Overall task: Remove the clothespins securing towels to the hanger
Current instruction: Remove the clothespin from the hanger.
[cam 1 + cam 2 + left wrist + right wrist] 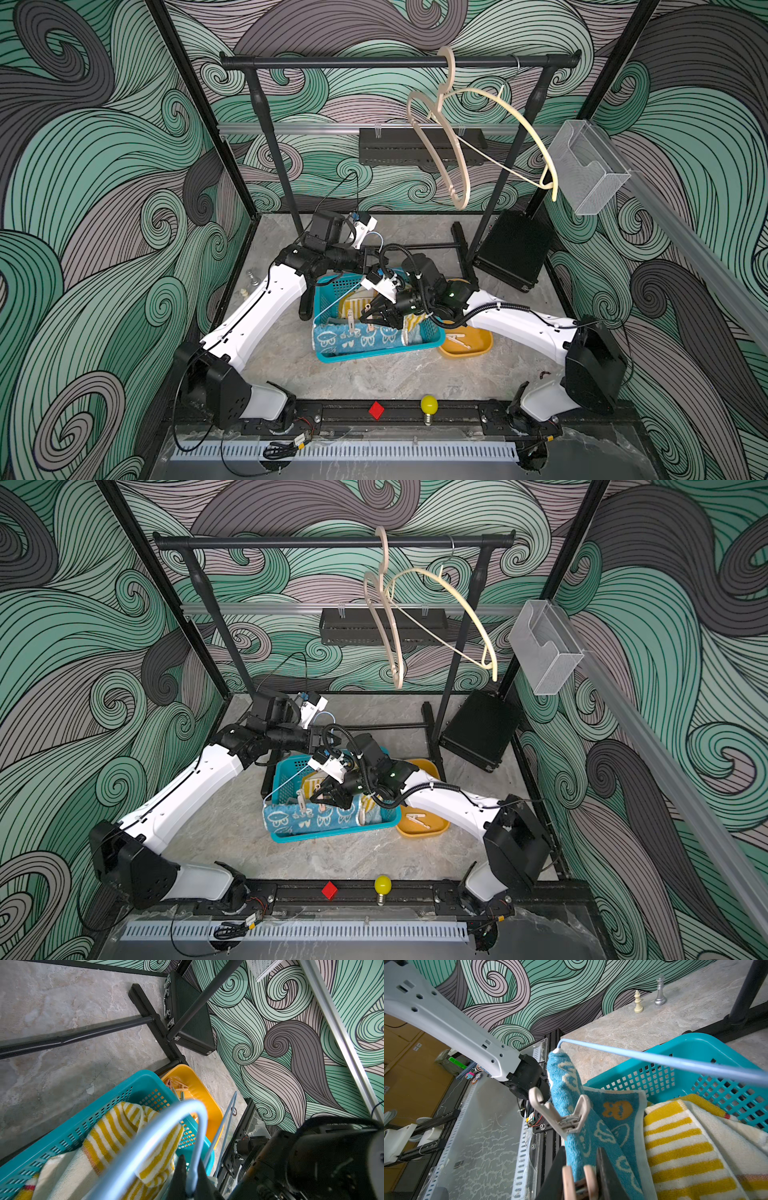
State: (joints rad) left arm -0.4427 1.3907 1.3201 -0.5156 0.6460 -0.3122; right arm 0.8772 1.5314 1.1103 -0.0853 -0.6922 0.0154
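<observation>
A pale blue wire hanger lies slanted over the teal basket, and my left gripper is shut on its wire near the hook. A teal-blue bunny towel is folded over the hanger's lower bar. My right gripper is shut on a pink clothespin clipped to that towel. A beige clothespin is clipped further along the same towel. The yellow-and-white striped towel lies in the basket beside it. In a top view the right gripper hovers over the basket.
An orange tray right of the basket holds loose clothespins. A black rack with two empty beige hangers stands behind, and a black case leans at the back right. Two chess pieces stand near the left wall.
</observation>
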